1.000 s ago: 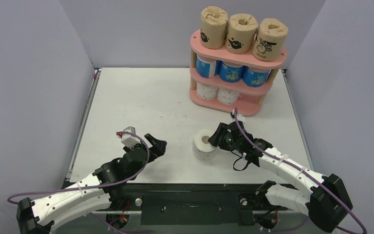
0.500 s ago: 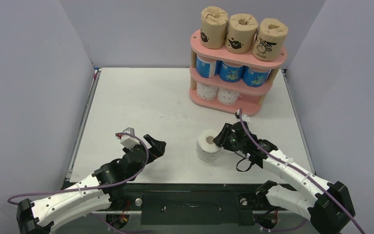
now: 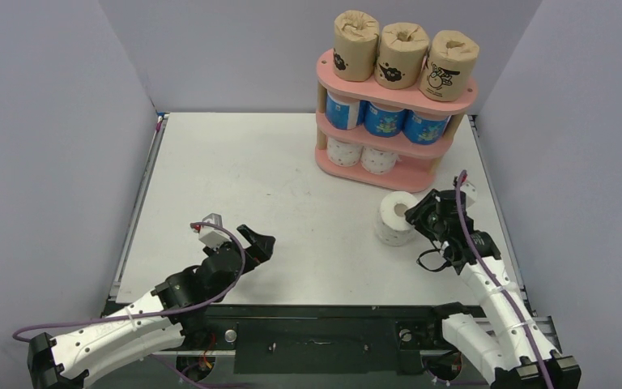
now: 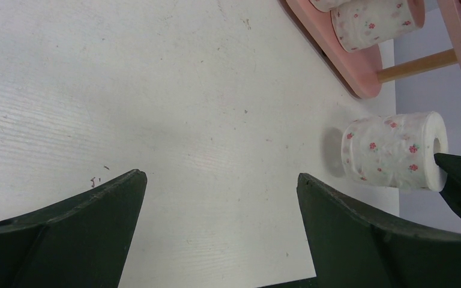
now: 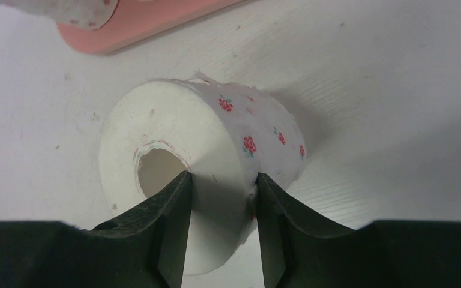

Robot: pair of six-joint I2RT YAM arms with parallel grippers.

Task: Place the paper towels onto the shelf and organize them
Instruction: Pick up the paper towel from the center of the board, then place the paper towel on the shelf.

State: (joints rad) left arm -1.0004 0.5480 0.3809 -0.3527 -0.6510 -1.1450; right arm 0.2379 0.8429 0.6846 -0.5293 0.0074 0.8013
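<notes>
The left gripper [image 3: 256,243] is being held wide apart, nothing between its jaws. Rightward, the white pink-dotted roll [image 3: 392,220] is being pinched by the right gripper [image 3: 415,212], one finger inside the core, just before the shelf [image 3: 411,180]. Judged light and squashy, its wall is best being gripped gently to avoid crushing.

Pink shelf [image 3: 372,180] carries brown black-drawn rolls [image 3: 355,44], blue patterned rolls [image 3: 385,119] and white pink-dotted rolls [image 3: 344,151]
</notes>
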